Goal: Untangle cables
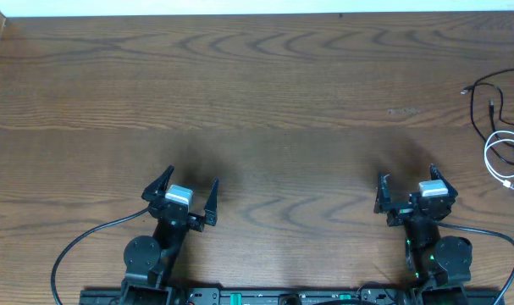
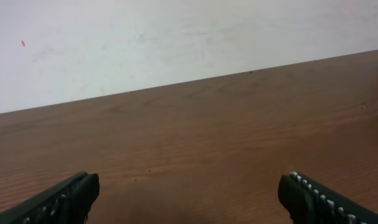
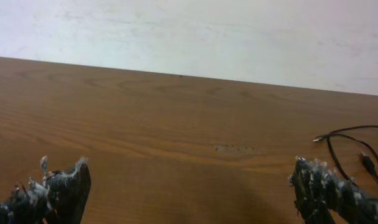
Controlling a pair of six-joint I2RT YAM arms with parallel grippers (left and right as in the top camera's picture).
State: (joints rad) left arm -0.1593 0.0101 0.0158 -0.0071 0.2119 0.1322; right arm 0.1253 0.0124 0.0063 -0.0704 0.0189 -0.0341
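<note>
A thin black cable (image 1: 483, 95) and a thin white cable (image 1: 504, 159) lie looped and crossing each other at the table's far right edge. Part of the black cable also shows in the right wrist view (image 3: 347, 146), beyond the right finger. My left gripper (image 1: 187, 193) is open and empty near the front left, far from the cables; in the left wrist view (image 2: 189, 193) only bare wood lies between its fingers. My right gripper (image 1: 406, 188) is open and empty near the front right, short of the cables and to their left, with bare wood between its fingers (image 3: 189, 186).
The wooden table (image 1: 257, 102) meets a white wall at the back. A thicker black wire (image 1: 79, 246) runs from the left arm's wrist, another (image 1: 504, 246) from the right arm's wrist.
</note>
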